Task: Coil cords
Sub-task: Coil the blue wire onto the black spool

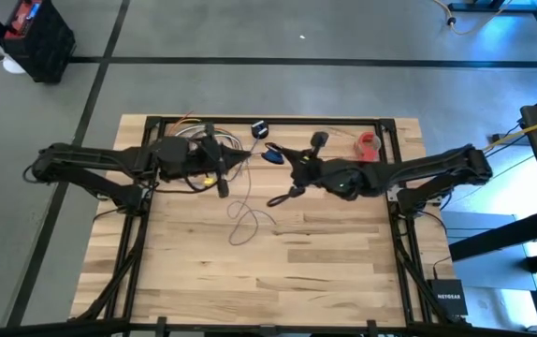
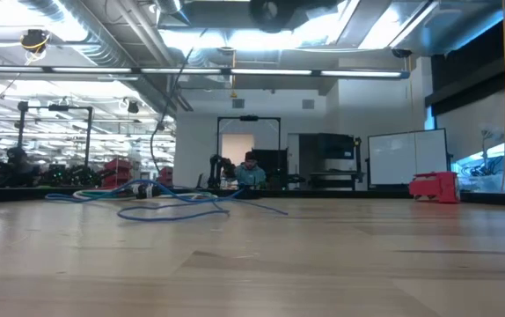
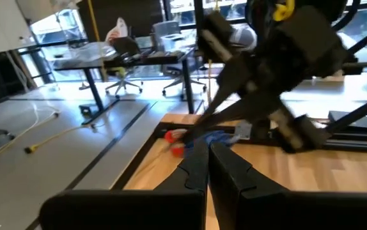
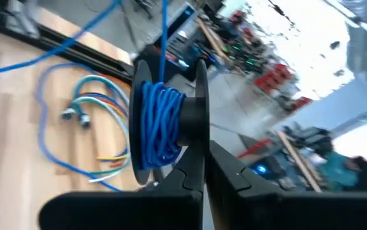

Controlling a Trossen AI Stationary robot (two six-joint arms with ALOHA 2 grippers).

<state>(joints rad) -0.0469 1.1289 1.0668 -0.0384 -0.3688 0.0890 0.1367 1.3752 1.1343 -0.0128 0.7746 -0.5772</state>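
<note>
A black spool [image 4: 199, 96] wound with blue cord [image 4: 161, 128] hangs above the table's far middle, and my right gripper [image 4: 201, 161] is shut on it. In the high view the spool [image 1: 271, 155] shows just off my right gripper [image 1: 281, 157]. From the winding, the cord runs up out of the right wrist view. Thin loose loops of it [image 1: 245, 223] lie on the table below both grippers, also seen low across the boards [image 2: 169, 201]. My left gripper [image 1: 246, 159] is shut and points level at the spool. A small black puck [image 1: 259, 129] lies by the far edge. My right gripper pinches the spool by the lower rim of one black flange [image 4: 199, 144] between its two fingers, coming level from the table's right. The spool is lifted clear of the table with its axle across the fingers. I cannot tell whether my left gripper [image 3: 204, 152] touches the cord.
A bundle of many-coloured cables [image 4: 97, 121] lies at the far left of the table, under my left arm [image 1: 194, 140]. A red tape roll [image 1: 370, 143] stands at the far right, also seen in the low view [image 2: 435, 187]. The near half of the wooden table [image 1: 278, 281] is bare boards.
</note>
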